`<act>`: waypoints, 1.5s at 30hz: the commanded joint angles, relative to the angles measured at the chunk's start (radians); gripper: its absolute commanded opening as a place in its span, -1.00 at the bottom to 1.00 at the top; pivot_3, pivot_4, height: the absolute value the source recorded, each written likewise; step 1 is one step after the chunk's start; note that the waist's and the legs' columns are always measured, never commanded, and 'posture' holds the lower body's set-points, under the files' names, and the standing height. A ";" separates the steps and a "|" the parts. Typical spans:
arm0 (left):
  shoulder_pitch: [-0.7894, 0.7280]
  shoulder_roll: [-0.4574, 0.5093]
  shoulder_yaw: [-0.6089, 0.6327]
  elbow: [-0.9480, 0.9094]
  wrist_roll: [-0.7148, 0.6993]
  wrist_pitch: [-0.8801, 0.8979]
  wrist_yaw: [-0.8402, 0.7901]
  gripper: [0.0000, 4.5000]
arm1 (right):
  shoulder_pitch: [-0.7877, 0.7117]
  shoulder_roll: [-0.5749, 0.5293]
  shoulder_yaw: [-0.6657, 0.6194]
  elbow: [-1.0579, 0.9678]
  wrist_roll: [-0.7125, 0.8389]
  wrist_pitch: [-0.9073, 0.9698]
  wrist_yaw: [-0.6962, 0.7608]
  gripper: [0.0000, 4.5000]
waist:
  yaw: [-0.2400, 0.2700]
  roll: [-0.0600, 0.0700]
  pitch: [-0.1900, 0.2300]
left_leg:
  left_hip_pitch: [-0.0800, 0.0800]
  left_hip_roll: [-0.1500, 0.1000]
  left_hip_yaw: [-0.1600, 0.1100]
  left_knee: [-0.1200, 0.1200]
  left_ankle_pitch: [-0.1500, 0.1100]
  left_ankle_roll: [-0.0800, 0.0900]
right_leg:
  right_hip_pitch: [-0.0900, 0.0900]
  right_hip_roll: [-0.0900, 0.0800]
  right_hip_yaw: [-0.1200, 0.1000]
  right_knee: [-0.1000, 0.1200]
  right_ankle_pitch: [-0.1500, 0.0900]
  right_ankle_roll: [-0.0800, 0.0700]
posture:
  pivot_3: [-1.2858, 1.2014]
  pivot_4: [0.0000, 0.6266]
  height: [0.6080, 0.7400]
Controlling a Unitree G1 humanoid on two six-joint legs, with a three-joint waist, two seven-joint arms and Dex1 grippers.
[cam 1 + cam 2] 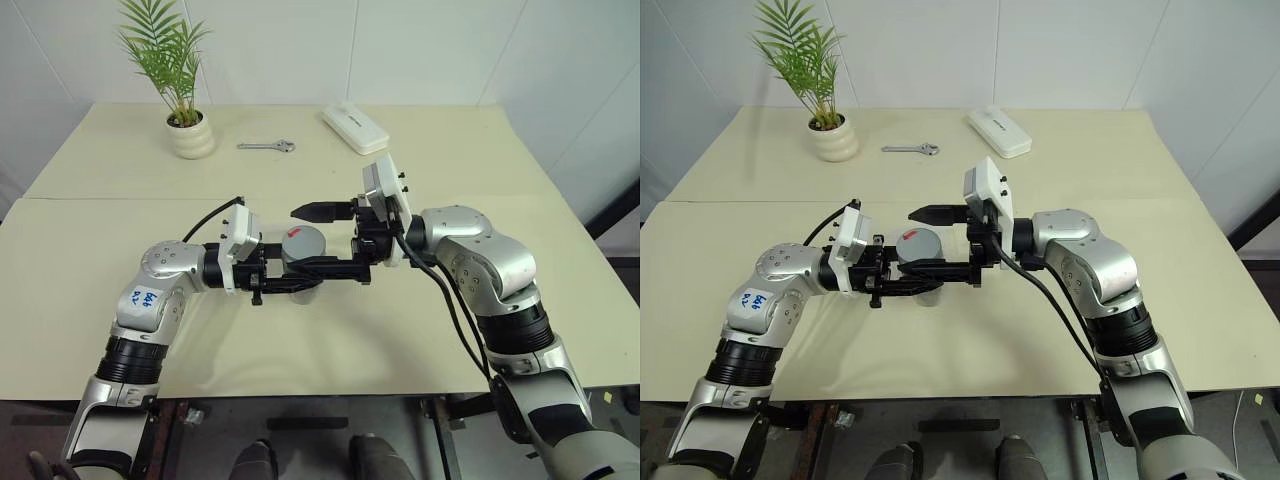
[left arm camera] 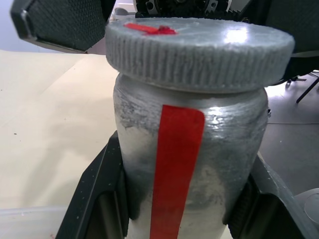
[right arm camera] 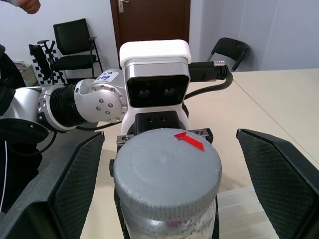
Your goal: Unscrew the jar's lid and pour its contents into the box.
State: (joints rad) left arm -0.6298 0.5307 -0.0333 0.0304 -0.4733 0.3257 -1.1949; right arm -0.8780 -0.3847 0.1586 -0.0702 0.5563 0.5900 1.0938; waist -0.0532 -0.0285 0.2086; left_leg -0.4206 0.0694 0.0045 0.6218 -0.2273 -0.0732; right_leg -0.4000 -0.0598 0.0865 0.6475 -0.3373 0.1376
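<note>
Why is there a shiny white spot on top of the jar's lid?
In the left wrist view, a light from above bounces off the lid, making a bright patch of glare; a smaller gleam sits on the jar just below. In the right wrist view the lid looks dull, without glare.

The lid [image 2: 199, 47] is grey plastic, ribbed round its edge, faintly glossy on top. The jar [image 2: 224, 149] looks like cloudy, frosted plastic bearing smooth red tape. The counter [image 1: 330, 330] is matt cream.
</note>
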 commanded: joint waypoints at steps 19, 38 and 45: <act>0.028 0.017 0.025 -0.044 -0.013 -0.019 -0.005 -0.15 | -0.015 0.009 -0.296 -0.063 0.274 0.230 -0.261 0.14 | 0.009 0.001 0.001 | 0.000 0.000 0.000 0.000 0.000 0.000 | 0.000 0.000 0.000 0.000 0.000 0.000 | 0.03 -0.52 1.00; -0.044 -0.012 0.108 -0.040 -0.107 0.070 0.076 -0.15 | 0.322 -0.048 -0.271 0.562 -0.223 -0.522 -0.250 0.46 | 0.005 0.001 0.001 | 0.000 0.000 0.004 0.002 0.000 0.000 | 0.000 0.000 0.004 0.000 0.001 0.002 | 0.03 -0.52 1.00; -0.058 0.005 0.142 -0.010 -0.114 0.093 0.108 -0.15 | 0.304 -0.081 -0.309 0.414 -0.169 -0.459 -0.245 0.99 | -0.002 0.002 0.001 | 0.001 0.000 0.004 0.003 0.000 0.000 | 0.000 0.000 0.004 0.001 0.001 0.002 | 0.03 -0.52 1.00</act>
State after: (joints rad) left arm -0.6606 0.5230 0.0706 0.0255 -0.5677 0.4256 -1.0982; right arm -0.5571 -0.4383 -0.1211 0.4287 0.3594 0.1233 0.8417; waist -0.0554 -0.0266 0.2098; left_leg -0.4198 0.0690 0.0082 0.6254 -0.2268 -0.0735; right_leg -0.3995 -0.0599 0.0903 0.6485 -0.3359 0.1401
